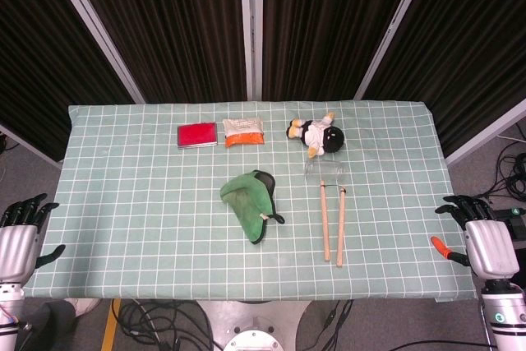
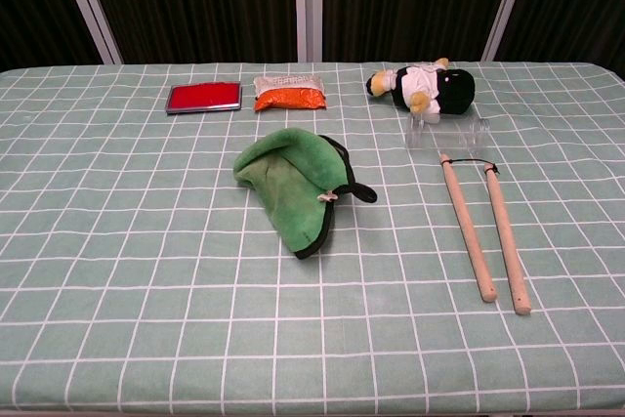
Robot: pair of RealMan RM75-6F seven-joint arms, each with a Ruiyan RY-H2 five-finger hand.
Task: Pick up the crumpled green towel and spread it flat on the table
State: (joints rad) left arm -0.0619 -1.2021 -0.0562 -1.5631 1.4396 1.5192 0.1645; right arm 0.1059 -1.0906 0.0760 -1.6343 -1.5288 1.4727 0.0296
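The crumpled green towel (image 1: 250,200) with a dark edge lies bunched near the middle of the checked table (image 1: 123,203); the chest view shows the towel (image 2: 293,183) folded over itself. My left hand (image 1: 20,232) hangs off the table's left edge with its fingers apart and nothing in it. Off the right edge my right hand (image 1: 481,232) also holds nothing, fingers spread. Both hands are far from the towel. Neither hand appears in the chest view.
A red flat case (image 1: 197,134) and an orange-and-white packet (image 1: 243,131) lie at the back. A plush toy (image 1: 316,135) sits back right, a clear plastic item (image 1: 325,170) in front of it. Two wooden sticks (image 1: 333,223) lie right of the towel.
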